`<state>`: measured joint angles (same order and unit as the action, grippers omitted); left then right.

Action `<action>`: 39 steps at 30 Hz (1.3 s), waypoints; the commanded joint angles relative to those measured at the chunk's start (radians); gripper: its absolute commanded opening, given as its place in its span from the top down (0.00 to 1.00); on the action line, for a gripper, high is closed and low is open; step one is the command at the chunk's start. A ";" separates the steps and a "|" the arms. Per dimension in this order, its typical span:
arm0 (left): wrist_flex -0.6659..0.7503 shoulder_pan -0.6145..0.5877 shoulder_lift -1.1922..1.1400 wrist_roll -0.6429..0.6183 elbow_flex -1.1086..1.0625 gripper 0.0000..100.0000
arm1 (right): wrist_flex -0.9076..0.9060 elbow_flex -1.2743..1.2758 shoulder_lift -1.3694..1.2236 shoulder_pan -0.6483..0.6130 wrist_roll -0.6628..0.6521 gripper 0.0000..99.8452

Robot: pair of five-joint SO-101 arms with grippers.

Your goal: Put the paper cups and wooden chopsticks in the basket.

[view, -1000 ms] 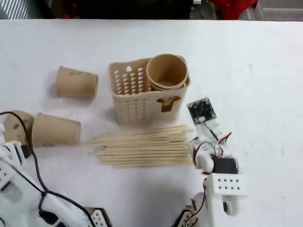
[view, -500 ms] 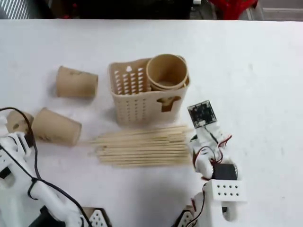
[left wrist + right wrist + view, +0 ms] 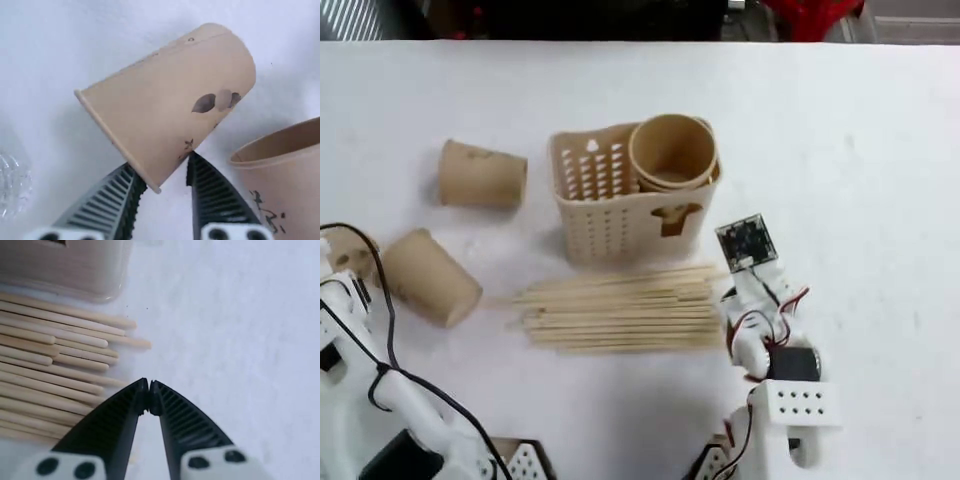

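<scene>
White surface (image 3: 840, 120). Basket (image 3: 610, 225) upright mid-surface, stacked cups (image 3: 672, 150) standing in one end. Chopsticks (image 3: 620, 310) lie bundled just in front of it; right fingers (image 3: 115, 425) pressed together beside their ends. Paper cup (image 3: 170, 105) on its side; left fingers (image 3: 112, 200) apart, straddling its rim.

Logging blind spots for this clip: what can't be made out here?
- How many cups sit nested in the basket: high view, the top cup covers those beneath.
- Number of chopsticks: high view, too small and overlapping.
</scene>
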<state>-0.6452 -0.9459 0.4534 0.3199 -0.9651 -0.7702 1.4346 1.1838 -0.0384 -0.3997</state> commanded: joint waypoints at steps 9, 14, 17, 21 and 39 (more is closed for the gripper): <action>-0.141 0.007 0.005 -0.008 0.173 0.97 | 0.108 0.037 0.022 0.002 -0.011 0.98; -0.364 0.028 0.005 -0.011 0.451 0.98 | 0.108 0.037 0.022 0.002 -0.011 0.98; -0.514 0.091 0.005 -0.015 0.658 0.98 | 0.110 0.034 0.022 0.010 -0.011 0.98; -0.772 0.291 0.005 -0.057 1.010 0.98 | 0.110 0.020 0.024 0.068 0.002 0.98; -0.643 1.492 -0.033 -0.158 1.204 0.98 | -0.196 0.149 0.541 0.259 0.009 0.98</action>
<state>-1.3786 0.4887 0.4427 0.1711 0.2900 -0.9406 1.5159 1.6011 0.1642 -0.3705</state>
